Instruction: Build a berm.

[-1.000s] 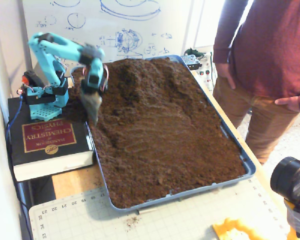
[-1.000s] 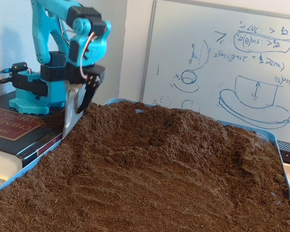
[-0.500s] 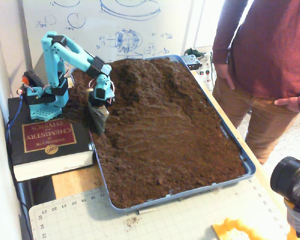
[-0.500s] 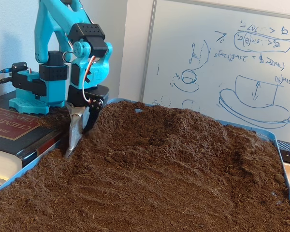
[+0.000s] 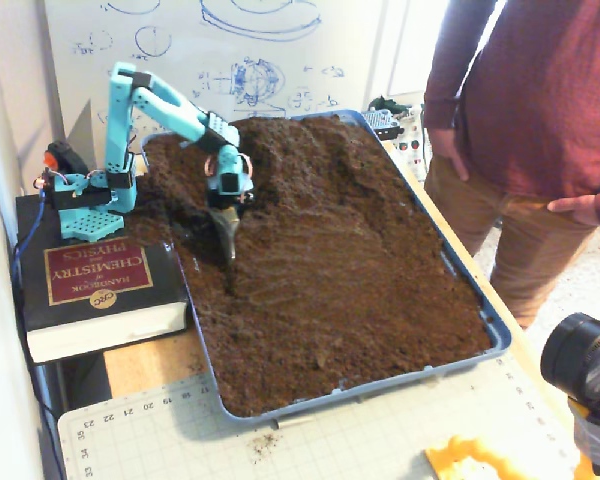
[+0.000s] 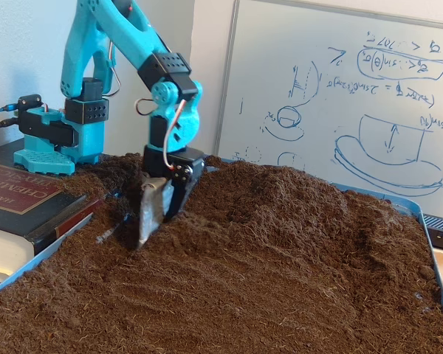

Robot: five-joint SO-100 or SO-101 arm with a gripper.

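— Grey metal is what we see at the tip: the gripper (image 6: pixel 149 221) carries a flat blade-like piece pointing down, its lower end touching the soil near the tray's left side in both fixed views.

— Are the fingers apart or together? We cannot tell; in a fixed view the gripper (image 5: pixel 226 238) shows only as one dark tapered point.

— Above it we see the turquoise arm (image 5: pixel 165 105), bent over from its base, which stands on a thick black book (image 5: pixel 95 290) beside the blue tray (image 5: pixel 495 335).

— And the berm (image 6: pixel 280 199)? We see it as a raised ridge of dark crumbly soil just right of the gripper, running toward the whiteboard (image 6: pixel 340 81). In the other fixed view the berm (image 5: pixel 315 150) fills the tray's far end, higher than the raked soil in front.
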